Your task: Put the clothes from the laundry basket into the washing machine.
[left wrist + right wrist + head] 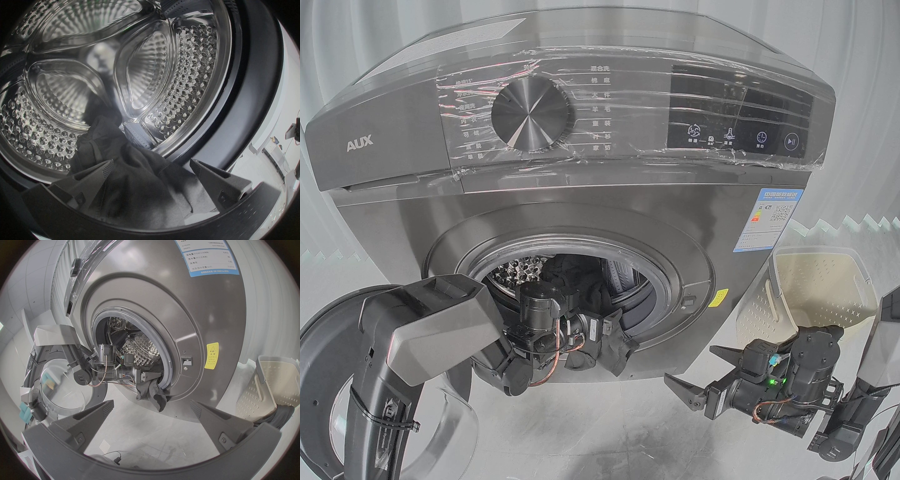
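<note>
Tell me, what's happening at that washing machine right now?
Left pincer open at drum mouth. Right pincer open, empty. Dark garment half in, draped over door rim.

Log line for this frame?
left gripper open at drum mouth | dark garment draped over door rim | right gripper open, empty, by basket

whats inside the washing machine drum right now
A dark garment lies in the drum, one end hanging out the front. The left gripper sits at the mouth, fingers open. Whatever lies beneath the cloth is covered.
</note>
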You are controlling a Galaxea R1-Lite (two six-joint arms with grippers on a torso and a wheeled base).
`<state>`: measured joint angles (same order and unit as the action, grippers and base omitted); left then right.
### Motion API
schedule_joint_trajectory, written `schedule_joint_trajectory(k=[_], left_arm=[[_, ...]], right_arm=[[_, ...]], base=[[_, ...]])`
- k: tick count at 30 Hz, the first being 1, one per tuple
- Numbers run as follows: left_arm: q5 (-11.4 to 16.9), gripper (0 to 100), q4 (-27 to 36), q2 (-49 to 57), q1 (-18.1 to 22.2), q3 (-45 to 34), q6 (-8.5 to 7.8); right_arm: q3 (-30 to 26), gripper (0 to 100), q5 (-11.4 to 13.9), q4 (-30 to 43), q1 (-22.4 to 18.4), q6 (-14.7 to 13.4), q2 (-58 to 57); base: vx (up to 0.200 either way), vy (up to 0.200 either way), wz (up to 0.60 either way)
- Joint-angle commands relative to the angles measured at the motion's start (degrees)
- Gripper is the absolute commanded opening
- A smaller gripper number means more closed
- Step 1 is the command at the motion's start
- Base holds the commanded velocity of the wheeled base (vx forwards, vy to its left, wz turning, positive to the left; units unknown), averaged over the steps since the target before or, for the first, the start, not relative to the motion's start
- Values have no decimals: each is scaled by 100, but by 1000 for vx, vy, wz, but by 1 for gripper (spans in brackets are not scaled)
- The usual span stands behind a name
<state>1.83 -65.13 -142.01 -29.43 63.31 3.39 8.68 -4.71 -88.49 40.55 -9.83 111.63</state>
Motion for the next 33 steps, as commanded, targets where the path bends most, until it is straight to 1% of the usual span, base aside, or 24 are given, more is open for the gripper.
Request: schedule_joint_trajectory(k=[1, 3, 5, 6, 9, 16, 17, 19, 20, 21, 22, 23, 25, 29, 30, 33], left_arm=[[11, 100, 1, 42, -81, -143, -5], [2, 100, -8, -11, -81, -125, -14], [2, 100, 1, -81, -81, -117, -75], [2, 0, 1, -99, -72, -125, -102], [2, 0, -43, -204, -63, -117, -128], [-42, 0, -105, -222, -37, 41, -102], [-130, 0, -131, -248, -2, 375, -49], [-288, 0, -140, -319, 51, 674, -49], [-552, 0, -166, -389, 165, 991, -31], [-631, 0, -175, -407, 201, 1114, -31], [-772, 0, -184, -451, 271, 1404, -31], [-824, 0, -184, -477, 315, 1562, -31], [-842, 0, -175, -503, 385, 1685, -31], [-833, 0, -201, -477, 412, 1615, -22], [-833, 100, -228, -468, 412, 1606, -5], [-807, 100, -316, -451, 376, 1580, 109]], right_arm=[[-7, 100, 5, -1, 15, -28, 17], [-7, 100, 5, -1, 24, -28, 17], [2, 100, 5, -1, 24, -37, 17], [2, 100, 5, -1, 24, -37, 17], [2, 100, 5, -1, 24, -37, 17], [2, 100, 5, -1, 50, -37, 34], [2, 100, 5, -1, 59, -37, 34], [2, 100, -4, -1, 59, -37, 34], [11, 100, 5, -1, 59, -46, 34], [2, 100, 5, -1, 67, -46, 34], [2, 100, 5, -1, 67, -46, 52], [11, 100, 5, -1, 67, -46, 52], [11, 100, 5, -1, 59, -46, 52], [20, 100, 5, -1, 59, -46, 87], [20, 100, 5, -1, 59, -46, 87], [11, 100, 5, -10, 59, -46, 87]], base=[[0, 0, 0], [0, 0, 0], [0, 0, 0], [0, 0, 0], [0, 0, 0], [0, 0, 0], [0, 0, 0], [0, 0, 0], [0, 0, 0], [0, 0, 0], [0, 0, 0], [0, 0, 0], [0, 0, 0], [0, 0, 0], [0, 0, 0], [0, 0, 0]])
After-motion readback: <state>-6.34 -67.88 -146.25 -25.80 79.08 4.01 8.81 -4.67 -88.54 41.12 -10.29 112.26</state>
